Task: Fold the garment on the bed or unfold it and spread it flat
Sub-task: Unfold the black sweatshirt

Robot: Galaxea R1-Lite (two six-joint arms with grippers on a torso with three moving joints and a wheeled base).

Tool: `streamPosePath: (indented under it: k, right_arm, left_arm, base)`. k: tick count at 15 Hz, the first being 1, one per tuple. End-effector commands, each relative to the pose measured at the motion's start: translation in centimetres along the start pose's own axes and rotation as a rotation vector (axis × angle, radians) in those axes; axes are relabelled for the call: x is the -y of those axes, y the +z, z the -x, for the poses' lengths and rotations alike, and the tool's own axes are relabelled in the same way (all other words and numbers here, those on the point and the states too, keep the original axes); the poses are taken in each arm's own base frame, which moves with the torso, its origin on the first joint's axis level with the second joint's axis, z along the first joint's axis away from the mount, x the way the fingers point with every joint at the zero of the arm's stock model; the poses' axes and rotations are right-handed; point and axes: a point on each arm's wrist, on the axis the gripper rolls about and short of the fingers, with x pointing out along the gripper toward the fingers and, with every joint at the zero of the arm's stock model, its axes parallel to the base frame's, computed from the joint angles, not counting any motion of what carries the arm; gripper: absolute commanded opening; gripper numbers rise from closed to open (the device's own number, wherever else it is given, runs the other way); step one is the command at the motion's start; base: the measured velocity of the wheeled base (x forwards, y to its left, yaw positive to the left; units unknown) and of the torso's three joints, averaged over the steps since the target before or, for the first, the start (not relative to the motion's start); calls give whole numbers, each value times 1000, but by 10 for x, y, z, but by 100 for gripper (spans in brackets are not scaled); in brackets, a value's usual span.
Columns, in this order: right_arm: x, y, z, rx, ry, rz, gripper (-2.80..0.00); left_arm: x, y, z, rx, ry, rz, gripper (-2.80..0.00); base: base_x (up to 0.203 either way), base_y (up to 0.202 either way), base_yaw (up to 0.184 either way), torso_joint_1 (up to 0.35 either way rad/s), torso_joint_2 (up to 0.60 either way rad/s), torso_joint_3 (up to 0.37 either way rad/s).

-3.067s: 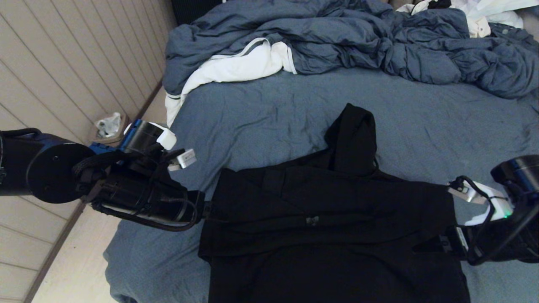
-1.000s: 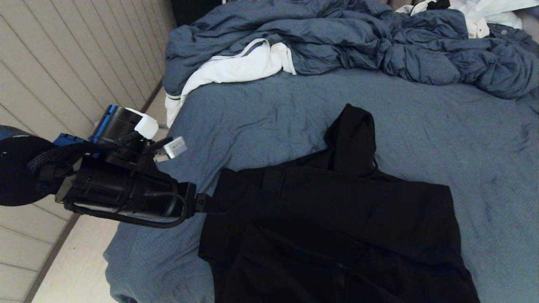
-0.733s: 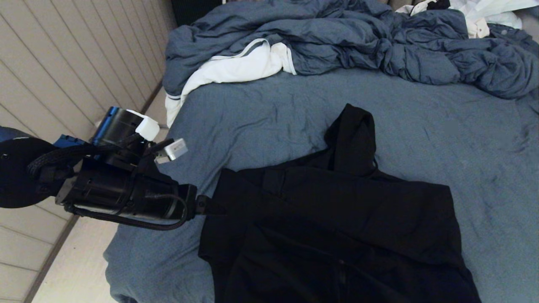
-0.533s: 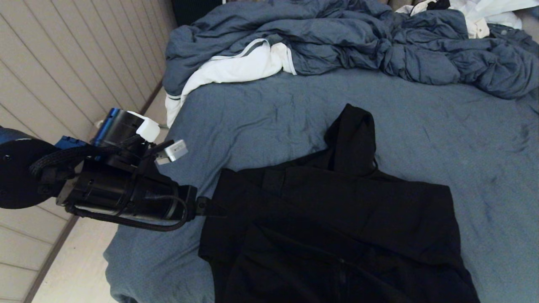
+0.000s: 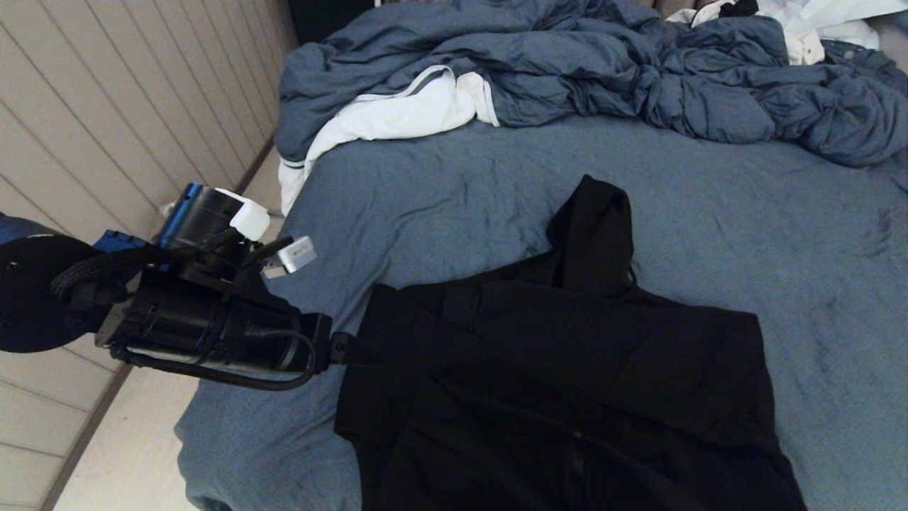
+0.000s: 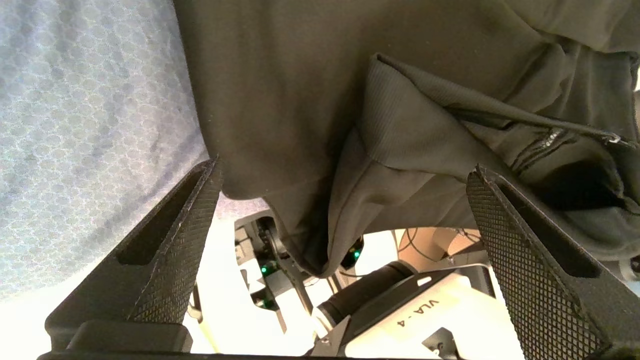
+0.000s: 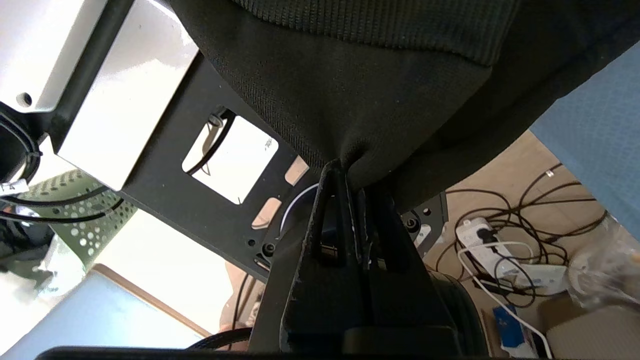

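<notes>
A: Your head camera looks forward and down over the bed (image 5: 454, 199), garment (image 5: 567, 369) mid-frame, fairly far.

B: And your wrist cameras?

A: Both sit very close behind their fingers, facing hanging black fabric. You get the garment in all three views.

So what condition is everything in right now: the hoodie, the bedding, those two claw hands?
garment: partly folded on the bed, hood pointing away
bed: sheet slightly wrinkled
duvet: rumpled at the far end
white cloth: crumpled beside the duvet
left gripper: open, at the garment's edge
right gripper: shut, pinching garment fabric
</notes>
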Motion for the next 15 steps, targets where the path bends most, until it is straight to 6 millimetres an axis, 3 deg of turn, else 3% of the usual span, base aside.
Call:
streamPosePath:
  k: [1, 3, 4, 9, 15]
  right_arm:
    - [0, 4, 3, 59, -7, 3, -280]
    - [2, 11, 6, 95, -9, -33, -280]
    - [2, 14, 7, 117, -12, -44, 0]
    - [14, 62, 7, 177, 8, -238, 0]
    - [25, 127, 45, 327, 22, -314, 0]
  left_arm:
    - [1, 0, 2, 4, -3, 0, 0]
    - [1, 0, 3, 4, -3, 2, 0]
    - [1, 0, 3, 5, -3, 5, 0]
    - [2, 0, 6, 13, -5, 11, 0]
    - [5, 4, 16, 51, -12, 1, 0]
  base:
    - [0, 0, 0, 0, 0, 0]
    - [0, 0, 0, 0, 0, 0]
    - [0, 0, 0, 0, 0, 0]
    - [0, 0, 0, 0, 0, 0]
    - [0, 0, 0, 0, 0, 0]
